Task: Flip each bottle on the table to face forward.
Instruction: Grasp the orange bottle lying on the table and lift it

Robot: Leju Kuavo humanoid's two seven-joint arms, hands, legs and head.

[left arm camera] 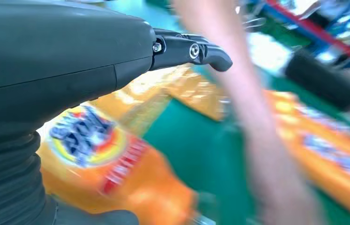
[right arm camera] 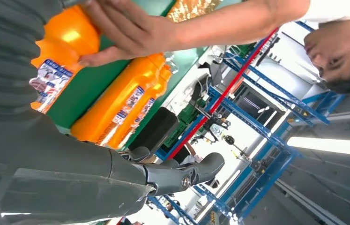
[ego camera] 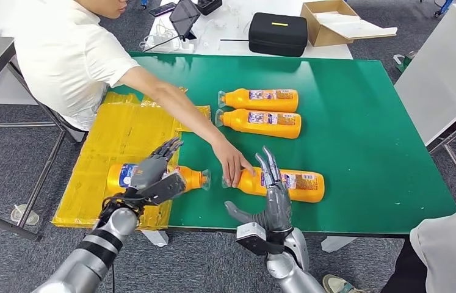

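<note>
Several orange bottles lie on their sides on the green table [ego camera: 365, 134]. Two lie side by side at the back [ego camera: 258, 99] [ego camera: 262, 123]. A third bottle [ego camera: 292, 186] lies at the front; a person's hand [ego camera: 233, 166] rests on its neck. My right hand [ego camera: 274, 198] hovers at that bottle's near side, fingers straight and apart, holding nothing. A fourth bottle [ego camera: 120, 177] lies on the yellow mat [ego camera: 127, 131] at the front left. My left hand [ego camera: 155, 174] is spread just above it; in the left wrist view its front label [left arm camera: 86, 138] faces up under my left hand [left arm camera: 70, 61].
The person sits at the table's left, arm [ego camera: 176, 107] reaching across between my hands. A black case [ego camera: 278, 33], a cardboard box [ego camera: 329, 21] and a tablet [ego camera: 184, 17] stand on a white table behind. Another person's clothing [ego camera: 451, 250] is at the lower right.
</note>
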